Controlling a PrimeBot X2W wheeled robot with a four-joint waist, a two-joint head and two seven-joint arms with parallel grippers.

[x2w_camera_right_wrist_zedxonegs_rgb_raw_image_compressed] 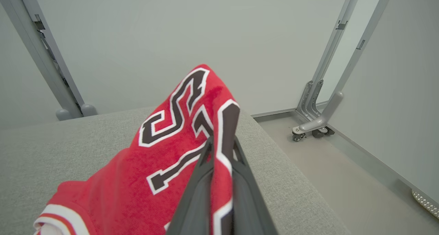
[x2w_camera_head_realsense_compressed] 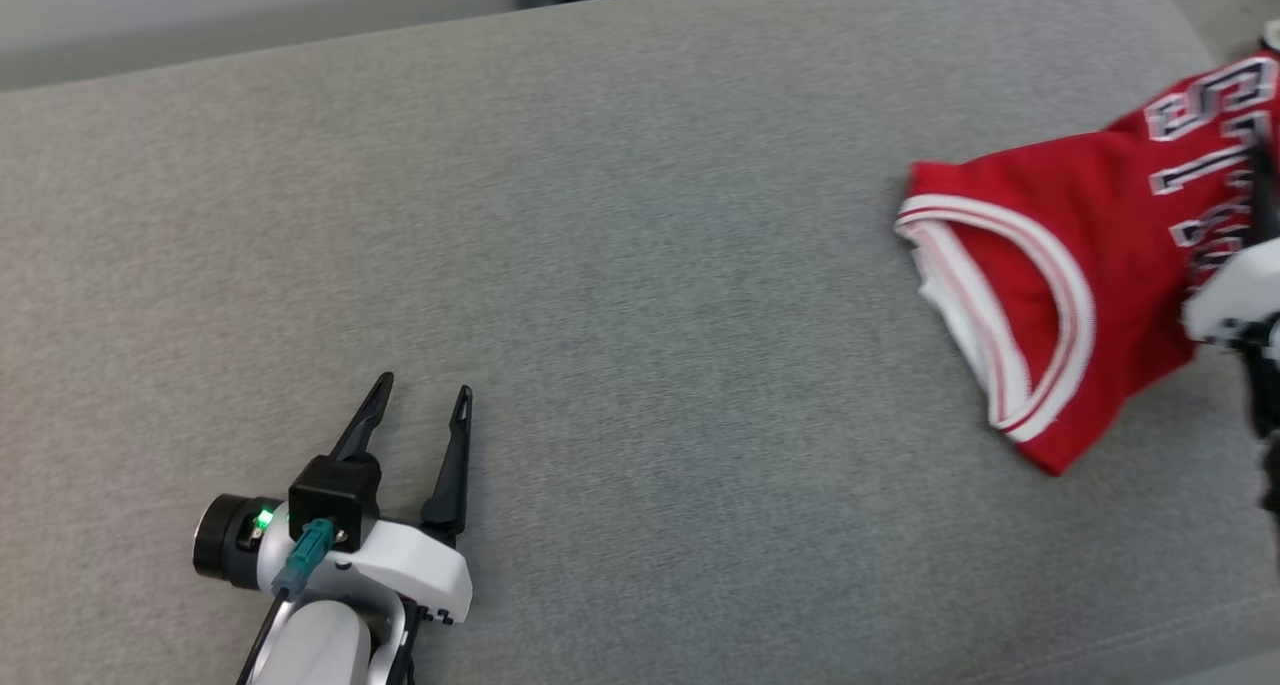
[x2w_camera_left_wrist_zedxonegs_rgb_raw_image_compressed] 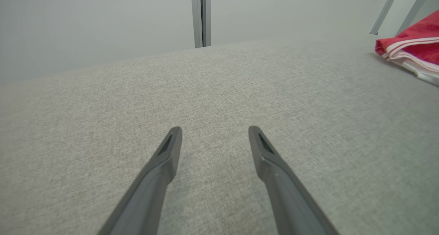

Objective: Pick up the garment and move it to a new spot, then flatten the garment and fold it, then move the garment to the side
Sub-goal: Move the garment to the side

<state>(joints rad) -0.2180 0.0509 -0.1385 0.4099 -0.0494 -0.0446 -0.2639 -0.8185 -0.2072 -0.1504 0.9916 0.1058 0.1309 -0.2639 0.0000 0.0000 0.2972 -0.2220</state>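
Note:
The garment is a red basketball jersey (x2w_camera_head_realsense_compressed: 1080,255) with white trim and black-and-white lettering, at the right end of the grey cushioned surface (x2w_camera_head_realsense_compressed: 600,265). My right gripper (x2w_camera_right_wrist_zedxonegs_rgb_raw_image_compressed: 221,142) is shut on a fold of the jersey (x2w_camera_right_wrist_zedxonegs_rgb_raw_image_compressed: 178,139), holding its lettered part raised while the trimmed end trails on the surface. In the head view the right gripper sits at the right edge, with its white wrist (x2w_camera_head_realsense_compressed: 1235,305) over the jersey. My left gripper (x2w_camera_head_realsense_compressed: 425,393) rests low at the lower left, open and holding nothing. The left wrist view has the left gripper (x2w_camera_left_wrist_zedxonegs_rgb_raw_image_compressed: 215,131) over bare fabric and the jersey (x2w_camera_left_wrist_zedxonegs_rgb_raw_image_compressed: 411,46) far right.
The surface's right edge drops to a pale floor (x2w_camera_right_wrist_zedxonegs_rgb_raw_image_compressed: 343,180). A metal frame leg on castors (x2w_camera_right_wrist_zedxonegs_rgb_raw_image_compressed: 315,125) stands there, and another upright post (x2w_camera_right_wrist_zedxonegs_rgb_raw_image_compressed: 44,63) rises behind the surface's far edge. A plain wall runs behind.

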